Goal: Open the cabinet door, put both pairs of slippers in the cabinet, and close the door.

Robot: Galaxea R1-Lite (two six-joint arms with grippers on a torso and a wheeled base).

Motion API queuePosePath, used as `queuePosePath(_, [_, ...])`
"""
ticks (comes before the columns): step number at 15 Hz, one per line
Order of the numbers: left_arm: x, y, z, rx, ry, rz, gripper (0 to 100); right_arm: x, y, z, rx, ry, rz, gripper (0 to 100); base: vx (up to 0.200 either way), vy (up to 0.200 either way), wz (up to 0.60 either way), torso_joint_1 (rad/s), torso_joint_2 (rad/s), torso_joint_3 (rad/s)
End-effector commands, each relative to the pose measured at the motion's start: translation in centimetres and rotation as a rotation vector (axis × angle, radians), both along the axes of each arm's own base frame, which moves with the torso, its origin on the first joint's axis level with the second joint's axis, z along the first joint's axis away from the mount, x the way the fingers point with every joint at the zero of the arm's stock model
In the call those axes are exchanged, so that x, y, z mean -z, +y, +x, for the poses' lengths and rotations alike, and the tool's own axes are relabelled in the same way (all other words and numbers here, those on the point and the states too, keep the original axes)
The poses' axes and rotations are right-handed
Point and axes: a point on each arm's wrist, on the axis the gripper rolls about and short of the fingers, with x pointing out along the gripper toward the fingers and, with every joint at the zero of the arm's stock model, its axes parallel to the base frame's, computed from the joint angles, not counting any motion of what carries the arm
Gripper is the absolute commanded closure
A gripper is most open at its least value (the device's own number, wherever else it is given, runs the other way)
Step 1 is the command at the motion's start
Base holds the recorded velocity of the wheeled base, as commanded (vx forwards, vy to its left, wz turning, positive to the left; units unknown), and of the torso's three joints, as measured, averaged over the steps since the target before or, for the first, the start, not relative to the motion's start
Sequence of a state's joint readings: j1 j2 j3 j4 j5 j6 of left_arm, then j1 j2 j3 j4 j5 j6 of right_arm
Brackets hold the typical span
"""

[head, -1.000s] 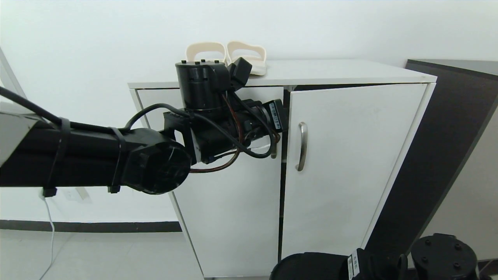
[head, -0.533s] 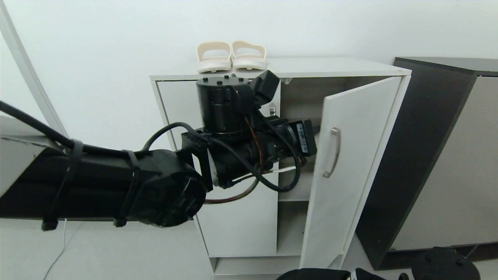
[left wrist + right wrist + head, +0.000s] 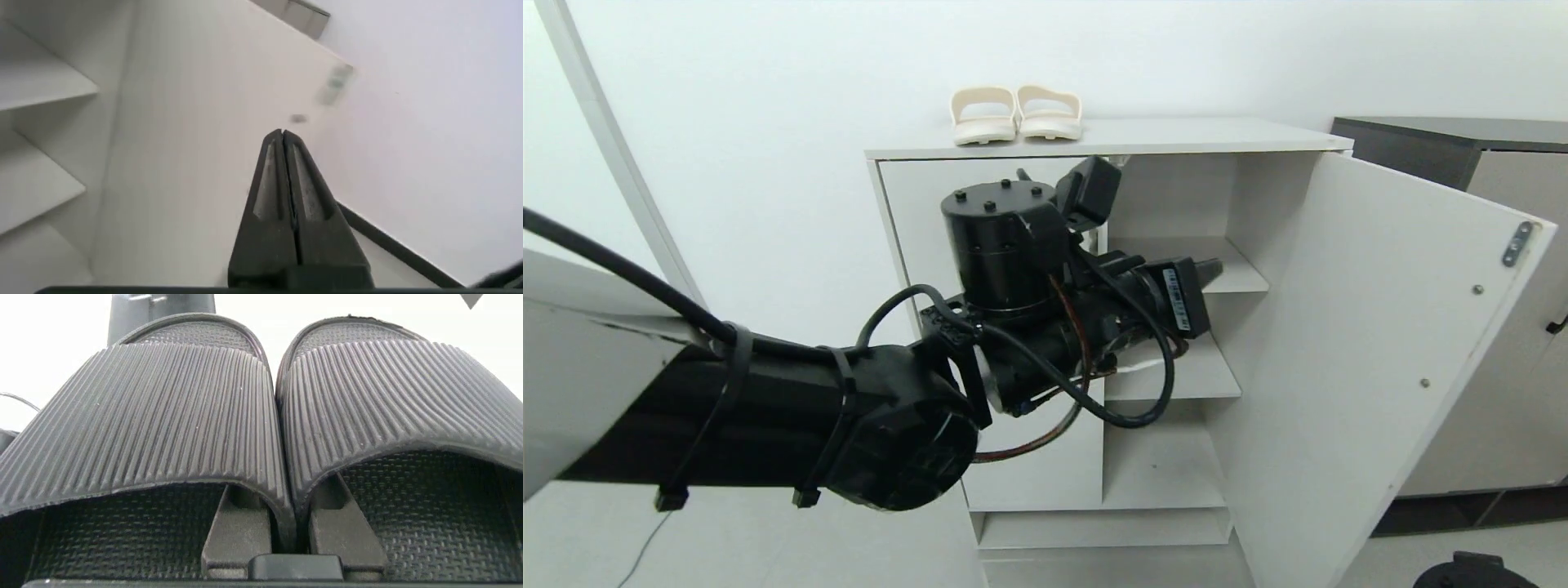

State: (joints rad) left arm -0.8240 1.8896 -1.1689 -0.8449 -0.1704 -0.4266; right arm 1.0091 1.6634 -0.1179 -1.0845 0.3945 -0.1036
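Item: left claw, fingers pressed flat together with nothing between them, held level before the open right half of the cabinet.

Door: to the claw's right and apart from it, swung wide so that its inner face and catch plate show. A second ago it stood barely ajar, and half a second ago half open, with the claw just inside its edge. (The head view has itself shifted meanwhile, so the cabinet's apparent slide is the camera's doing.)

Shelves: directly beyond the claw's tips, bare boards.

Cream slippers: above the claw and farther back, side by side on the cabinet top.

Right claw: clamped on the dark ribbed slippers, one finger under each strap, the pair's inner edges pinched between them.

Assessment: the opening step looks complete and the compartment reachable. The dark pair seems ready for a shelf next, provided the left arm clears the opening. The cream pair and the closing remain.
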Motion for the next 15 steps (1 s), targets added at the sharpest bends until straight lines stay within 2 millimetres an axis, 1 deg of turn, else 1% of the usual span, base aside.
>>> queuePosePath(1, [-0.6,2.1,0.6,-0.052,-0.002,-0.010,100,0.4,0.0,0.4,0.014,0.012,-0.016,100,0.000,0.000,0.00,0.000,0.00,0.000])
queuePosePath(2, [-1.1,3.0,0.7,-0.069,-0.010,-0.019,100,0.4,0.0,0.6,0.025,0.012,-0.017,100,0.000,0.000,0.00,0.000,0.00,0.000])
queuePosePath(4, [-3.2,7.8,-0.1,-0.164,-0.037,-0.040,100,0.4,-0.1,3.0,0.135,-0.004,0.000,100,0.000,0.000,0.00,0.000,0.00,0.000])
queuePosePath(5, [-3.4,9.1,-0.7,-0.187,-0.038,-0.040,100,0.3,-0.2,3.8,0.177,-0.013,0.008,100,0.000,0.000,0.00,0.000,0.00,0.000])
queuePosePath(6, [-3.4,12.4,-2.5,-0.241,-0.026,-0.024,100,0.3,-0.7,6.0,0.341,-0.032,0.008,100,0.000,0.000,0.00,0.000,0.00,0.000])
queuePosePath(7, [-3.1,15.7,-4.7,-0.308,-0.020,-0.012,100,0.3,-0.8,7.7,0.489,-0.009,0.027,100,0.000,0.000,0.00,0.000,0.00,0.000])
queuePosePath(8, [-2.9,18.7,-7.2,-0.384,-0.025,-0.008,100,0.2,-0.2,8.8,0.595,0.010,0.054,100,0.000,0.000,0.00,0.000,0.00,0.000])
queuePosePath(9, [-2.6,21.0,-9.7,-0.447,-0.035,0.007,100,0.3,0.5,9.8,0.686,0.005,0.062,100,0.000,0.000,0.00,0.000,0.00,0.000])
queuePosePath(10, [-2.0,23.3,-12.7,-0.526,-0.033,0.034,100,0.4,1.6,11.4,0.767,-0.019,0.072,100,0.000,0.000,0.00,0.000,0.00,0.000])
queuePosePath(11, [-1.1,24.9,-15.4,-0.604,-0.016,0.068,100,0.6,2.3,12.6,0.835,-0.036,0.080,100,0.000,0.000,0.00,0.000,0.00,0.000])
queuePosePath(12, [-0.3,26.1,-18.1,-0.678,-0.009,0.096,100,0.9,2.8,13.3,0.893,-0.048,0.082,100,0.000,0.000,0.00,0.000,0.00,0.000])
queuePosePath(13, [0.3,26.6,-19.7,-0.723,-0.001,0.104,100,1.0,2.9,13.6,0.916,-0.054,0.082,100,0.000,0.000,0.00,0.000,0.00,0.000])
queuePosePath(14, [1.8,27.4,-23.0,-0.807,0.019,0.118,100,1.2,2.9,13.7,0.937,-0.060,0.071,100,0.000,0.000,0.00,0.000,0.00,0.000])
queuePosePath(15, [2.8,27.8,-24.4,-0.869,0.026,0.141,100,1.2,2.9,13.6,0.937,-0.059,0.069,100,0.000,0.000,0.00,0.000,0.00,0.000])
